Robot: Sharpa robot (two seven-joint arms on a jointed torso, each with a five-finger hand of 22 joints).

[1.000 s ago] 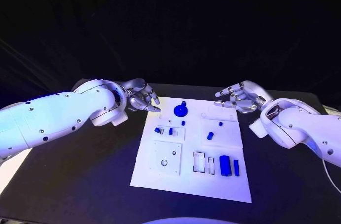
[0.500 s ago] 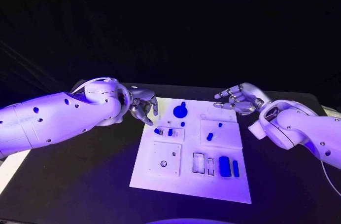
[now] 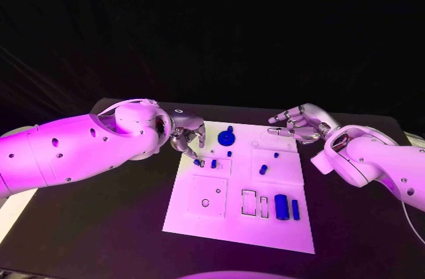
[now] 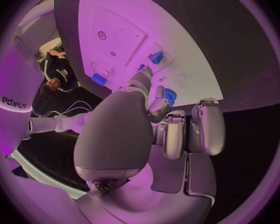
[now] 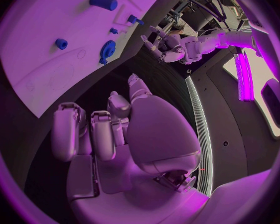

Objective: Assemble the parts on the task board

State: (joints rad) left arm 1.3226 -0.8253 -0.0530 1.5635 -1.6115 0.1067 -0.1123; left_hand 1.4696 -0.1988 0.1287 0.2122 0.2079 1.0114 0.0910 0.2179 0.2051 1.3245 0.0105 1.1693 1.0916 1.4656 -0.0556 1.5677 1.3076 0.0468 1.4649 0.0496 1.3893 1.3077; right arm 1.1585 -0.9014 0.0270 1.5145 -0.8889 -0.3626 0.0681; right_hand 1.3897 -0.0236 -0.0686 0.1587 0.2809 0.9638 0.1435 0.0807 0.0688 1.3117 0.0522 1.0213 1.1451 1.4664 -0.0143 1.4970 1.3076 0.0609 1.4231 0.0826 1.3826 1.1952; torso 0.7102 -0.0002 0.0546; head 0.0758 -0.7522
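Item: left hand (image 3: 184, 137), fingers apart, empty, poised over the task board (image 3: 222, 223) edge, I judged for reaching the parts (image 3: 280, 205). Right hand (image 3: 300, 124): likewise spread, empty, waiting.

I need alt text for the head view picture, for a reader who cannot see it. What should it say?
A white task board lies on a black table, with small blue parts on it. The left hand reaches over the board's far left edge, fingers pointing down, while the right hand hovers by its far right corner. Neither hand holds anything.
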